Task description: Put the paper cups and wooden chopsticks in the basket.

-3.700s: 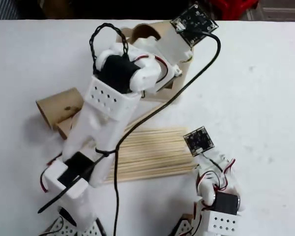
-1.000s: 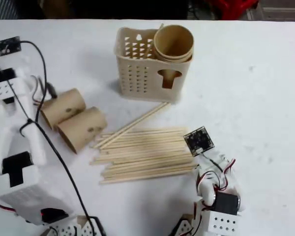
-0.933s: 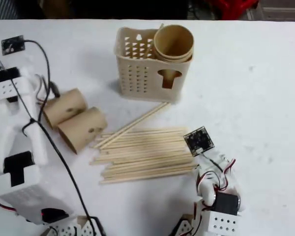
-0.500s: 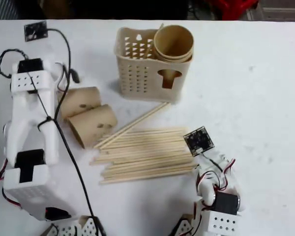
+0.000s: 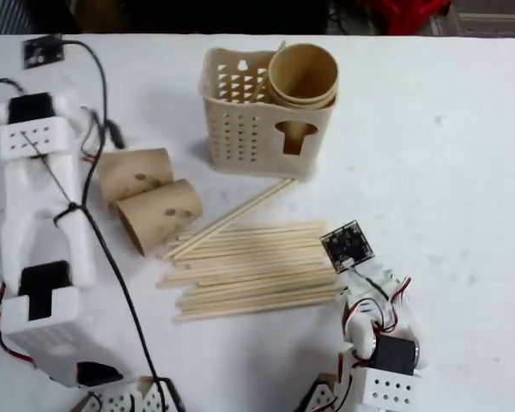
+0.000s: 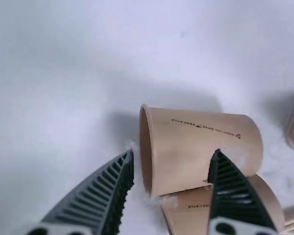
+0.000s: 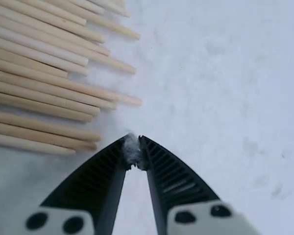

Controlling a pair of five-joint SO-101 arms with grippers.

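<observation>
Paper cup point(image 6: 186, 144) lies between the spread left fingers point(image 6: 108, 196), seemingly untouched.

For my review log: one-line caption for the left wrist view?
Left hand, open, over a paper cup lying on its side on the white table.

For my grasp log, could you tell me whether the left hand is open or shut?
Open: the left hand has its black ribbed fingers wide apart, with the tipped tan paper cup showing between them.
</observation>
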